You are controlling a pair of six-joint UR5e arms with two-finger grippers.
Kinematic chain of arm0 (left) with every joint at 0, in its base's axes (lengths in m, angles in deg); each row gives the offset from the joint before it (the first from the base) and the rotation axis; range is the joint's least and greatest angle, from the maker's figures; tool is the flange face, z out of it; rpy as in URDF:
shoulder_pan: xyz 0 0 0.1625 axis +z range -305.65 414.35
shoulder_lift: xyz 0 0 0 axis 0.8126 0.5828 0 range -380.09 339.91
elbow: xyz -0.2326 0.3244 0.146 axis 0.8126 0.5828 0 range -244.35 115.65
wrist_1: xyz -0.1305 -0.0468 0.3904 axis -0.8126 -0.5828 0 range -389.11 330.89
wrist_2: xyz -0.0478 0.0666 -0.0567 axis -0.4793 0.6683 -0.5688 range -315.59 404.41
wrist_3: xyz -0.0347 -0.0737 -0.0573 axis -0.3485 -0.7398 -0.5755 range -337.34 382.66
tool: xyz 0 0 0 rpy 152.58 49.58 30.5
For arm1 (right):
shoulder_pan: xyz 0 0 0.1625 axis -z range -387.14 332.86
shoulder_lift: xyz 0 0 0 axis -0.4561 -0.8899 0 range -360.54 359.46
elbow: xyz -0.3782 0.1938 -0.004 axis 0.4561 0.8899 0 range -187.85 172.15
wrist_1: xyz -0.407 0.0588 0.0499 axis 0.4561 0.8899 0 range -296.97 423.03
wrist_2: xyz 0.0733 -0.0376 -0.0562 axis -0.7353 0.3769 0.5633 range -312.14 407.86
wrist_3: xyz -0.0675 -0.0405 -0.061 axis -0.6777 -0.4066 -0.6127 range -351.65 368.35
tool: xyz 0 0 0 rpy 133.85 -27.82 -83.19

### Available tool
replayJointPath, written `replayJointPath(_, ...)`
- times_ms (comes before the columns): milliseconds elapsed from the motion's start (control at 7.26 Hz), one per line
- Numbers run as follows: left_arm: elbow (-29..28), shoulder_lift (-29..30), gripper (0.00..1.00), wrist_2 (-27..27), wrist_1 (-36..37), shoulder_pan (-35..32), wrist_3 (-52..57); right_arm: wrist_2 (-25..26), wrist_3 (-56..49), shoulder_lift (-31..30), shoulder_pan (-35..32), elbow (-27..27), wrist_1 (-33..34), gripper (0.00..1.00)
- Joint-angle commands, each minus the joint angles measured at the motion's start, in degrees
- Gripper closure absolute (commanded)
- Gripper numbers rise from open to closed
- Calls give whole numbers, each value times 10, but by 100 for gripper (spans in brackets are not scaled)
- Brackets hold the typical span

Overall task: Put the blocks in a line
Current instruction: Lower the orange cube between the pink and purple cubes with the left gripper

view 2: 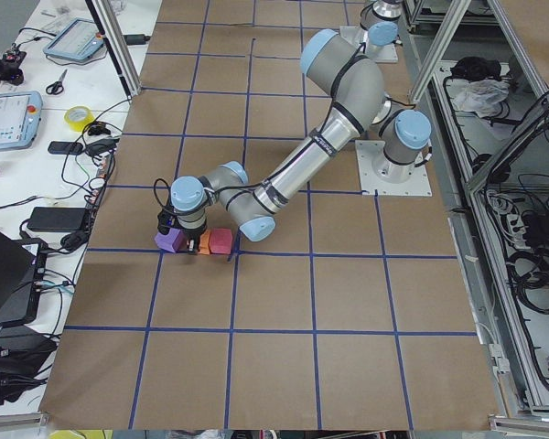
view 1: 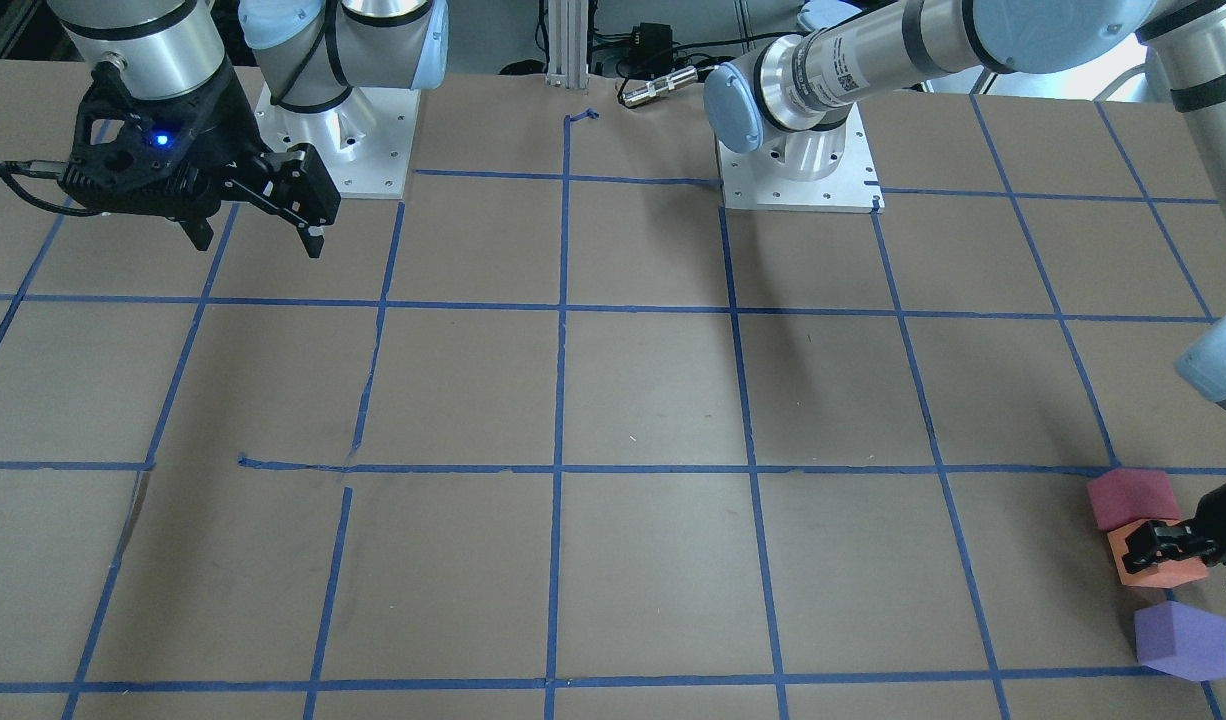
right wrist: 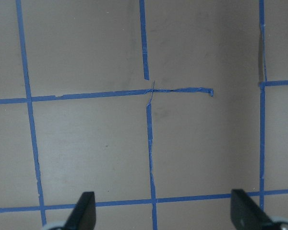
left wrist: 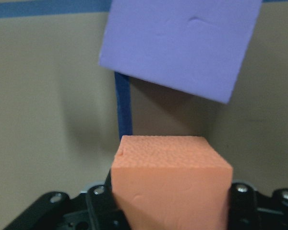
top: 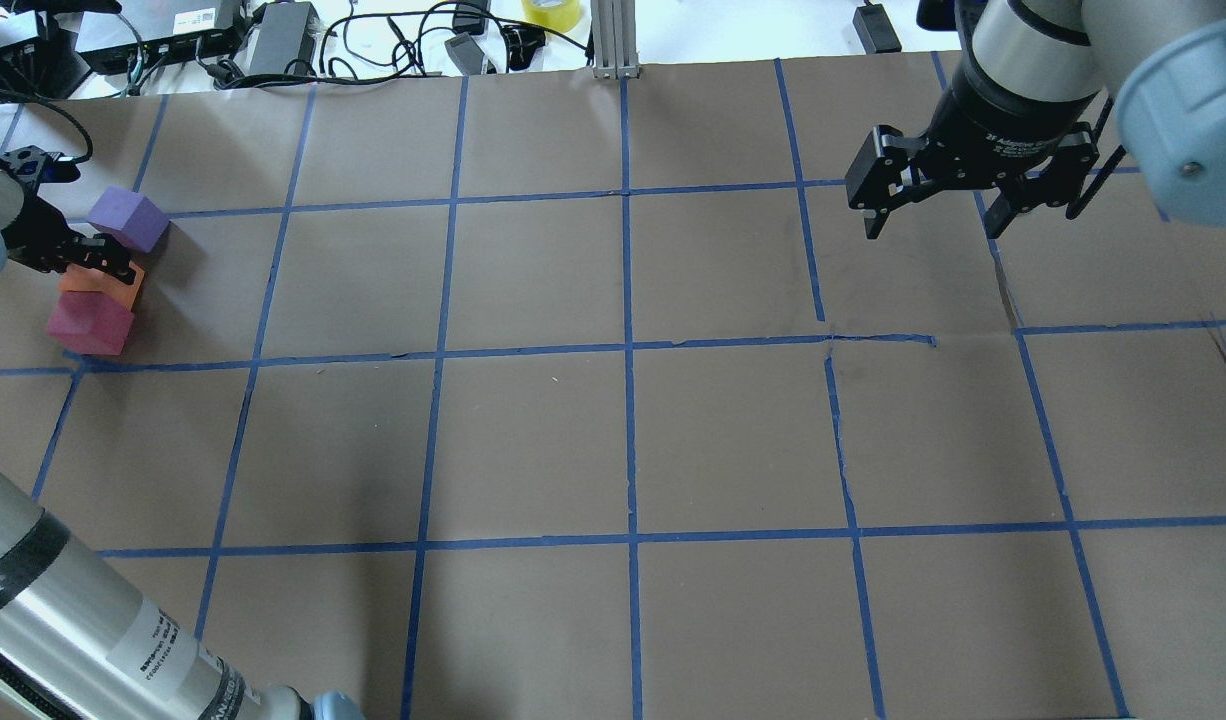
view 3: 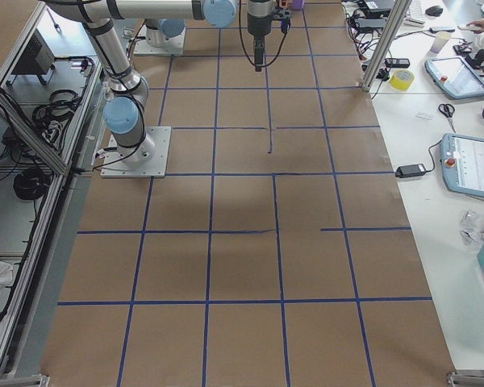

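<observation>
Three foam blocks sit at the table's far left in the overhead view: purple [top: 128,218], orange [top: 111,291] and red-pink [top: 88,325]. My left gripper [top: 98,262] reaches down from above and is shut on the orange block [left wrist: 170,187]. The orange block [view 1: 1158,577] touches the red-pink block [view 1: 1133,497]. The purple block [view 1: 1183,640] lies a small gap beyond it and is turned at an angle [left wrist: 182,43]. My right gripper [top: 928,205] is open and empty, held above the table far from the blocks [view 1: 258,235].
Blue tape lines [top: 628,350] mark a grid on the brown table. Cables, power bricks and a yellow tape roll [top: 551,12] lie past the far edge beside an aluminium post [top: 613,40]. The two arm bases [view 1: 798,165] stand at the robot's side.
</observation>
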Motion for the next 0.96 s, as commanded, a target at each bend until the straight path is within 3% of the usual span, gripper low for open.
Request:
replayJointPath(0, 1, 2, 100, 0, 7, -1, -2, 0, 0, 0, 0, 0, -2, 0)
replayJointPath(689, 4, 3, 100, -17, 7, -2, -4, 4, -1, -1, 0, 0, -2, 0)
replayJointPath(826, 5, 3, 87, -16, 7, -1, -3, 4, -4, -1, 0, 0, -3, 0)
